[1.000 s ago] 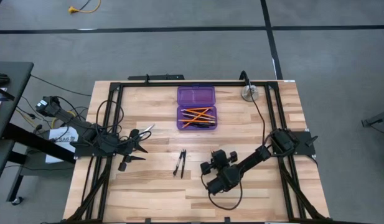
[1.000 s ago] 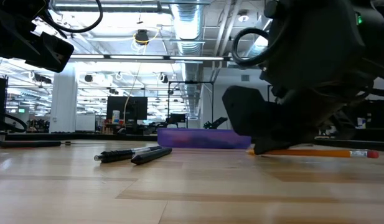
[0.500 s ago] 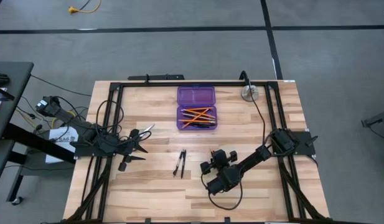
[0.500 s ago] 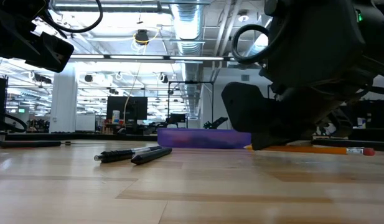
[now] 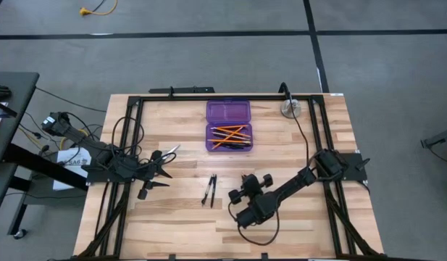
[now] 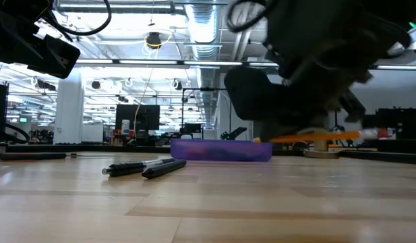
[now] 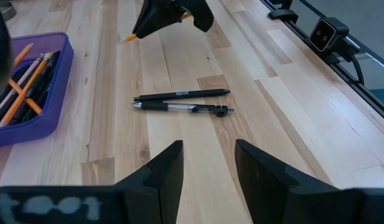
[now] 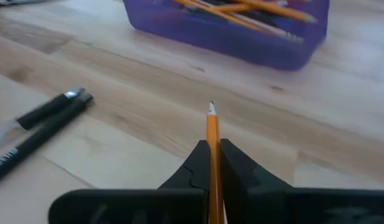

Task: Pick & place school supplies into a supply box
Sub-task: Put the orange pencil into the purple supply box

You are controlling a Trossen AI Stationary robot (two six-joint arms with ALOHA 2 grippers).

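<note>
The purple supply box (image 5: 228,125) lies open near the table's far edge, several orange pencils in its near half (image 8: 241,7). Two black pens (image 5: 209,190) rest side by side on the table, ahead of my open left gripper (image 7: 207,146), which hovers near the left edge (image 5: 162,170). My right gripper (image 5: 237,197) hangs just right of the pens, shut on an orange pencil (image 6: 315,137). The scissors lie beside my left gripper, and the pale pencil is in the box. My right gripper pinches the orange pencil (image 8: 212,134) between its two fingers, close behind the sharpened tip (image 8: 211,107), which sticks out past the fingertips. The pencil lies along the fingers. It is lifted clear of the table and nearly level, its eraser end (image 6: 371,133) trailing behind the gripper.
A round silver object (image 5: 290,109) sits at the far right corner with a cable running from it. Black frame rails (image 5: 332,196) run along the table's left and right sides. Bare wood (image 5: 172,225) lies between the pens and the near edge.
My right gripper has risen and shifted slightly toward the table's left. The orange pencil, which lay on the table a second ago, is now lifted clear and stays nearly level.
</note>
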